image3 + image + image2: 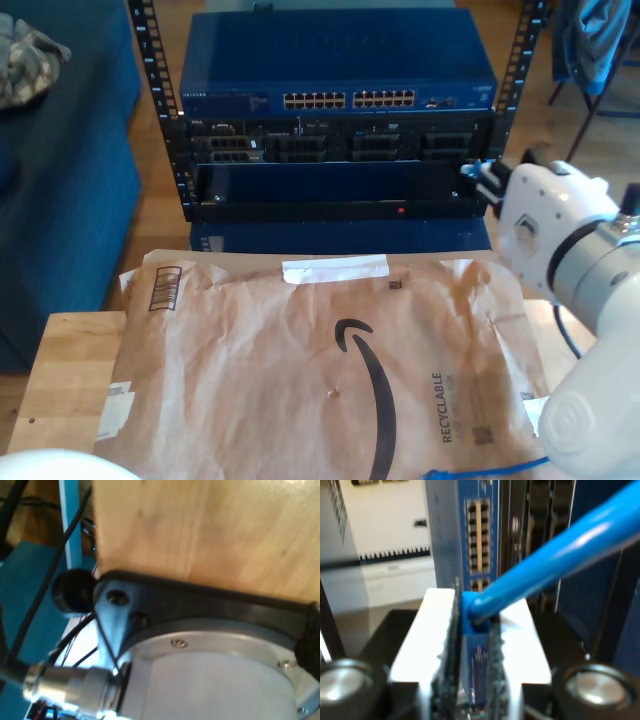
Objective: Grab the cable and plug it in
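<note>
The cable [560, 550] is a bright blue cord whose plug end [471, 645] sits clamped between the black pads [449, 645] of my second gripper [479, 611], which is shut on it. From the jaws the cord rises away, blurred. Straight ahead of that gripper stands the blue network switch [442, 535] with a column of open ports [479, 535]. In the exterior view a short stretch of the blue cable [495, 467] lies at the lower right of the table. A white arm [555, 225] at the exterior view's right reaches toward the right end of the rack [340, 170].
Brown packing paper [320, 370] covers most of the wooden table [60, 370]. The rack holds the blue switch [335, 70] above black units. The first wrist view looks at the wood surface [210, 530], a black mounting plate [200, 600] and a metal connector [65, 687].
</note>
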